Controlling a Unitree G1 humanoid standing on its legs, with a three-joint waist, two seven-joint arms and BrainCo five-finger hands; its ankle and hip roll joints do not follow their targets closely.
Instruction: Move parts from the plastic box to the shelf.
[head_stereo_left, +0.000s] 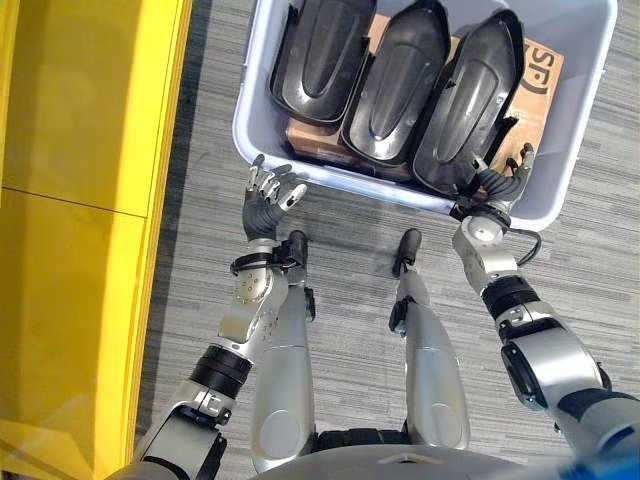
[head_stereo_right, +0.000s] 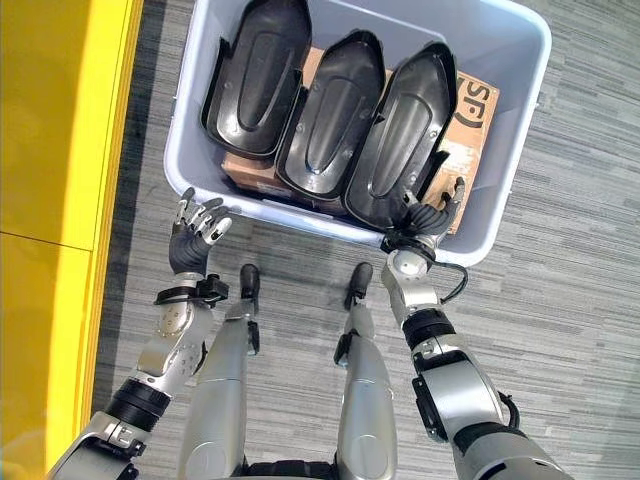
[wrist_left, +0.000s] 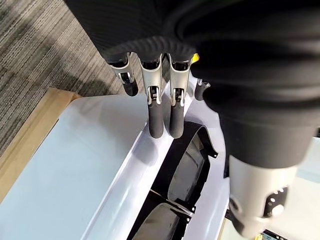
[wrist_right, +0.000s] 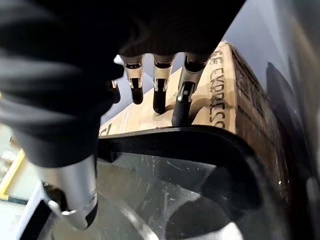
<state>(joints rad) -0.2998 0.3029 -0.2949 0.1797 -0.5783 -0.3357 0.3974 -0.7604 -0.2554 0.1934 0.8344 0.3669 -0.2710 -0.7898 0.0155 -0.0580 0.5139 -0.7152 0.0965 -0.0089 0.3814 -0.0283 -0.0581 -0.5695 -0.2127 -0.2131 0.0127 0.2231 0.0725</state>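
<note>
Three black moulded parts are seen standing side by side in the plastic box (head_stereo_left: 590, 120), each a long, shallow shell with a rounded end, a raised rim and a glossy, slightly scuffed hollow. The left part (head_stereo_left: 322, 55), the middle part (head_stereo_left: 393, 88) and the right part (head_stereo_left: 468, 100) are leaned against one another and are propped on a brown cardboard carton (head_stereo_left: 535, 85) lying in the bottom of the box. The box itself is pale lavender-grey with a thick rolled rim.

The right hand (head_stereo_right: 428, 215) is placed at the near rim of the box, at the lower end of the right part; in its wrist view the fingers (wrist_right: 182, 107) are seen reaching straight over the part's black edge towards the carton, with the thumb on the hollow side, so the edge is bracketed but no closed grip can be made out. The left hand (head_stereo_left: 268, 200) is held just outside the box's near left corner, its fingers (wrist_left: 156, 117) relaxed, spread and holding nothing, their tips over the rim.

The box is set on a floor (head_stereo_left: 340, 300) of grey striped carpet. A yellow panel (head_stereo_left: 75, 200) is seen along the robot's left.
</note>
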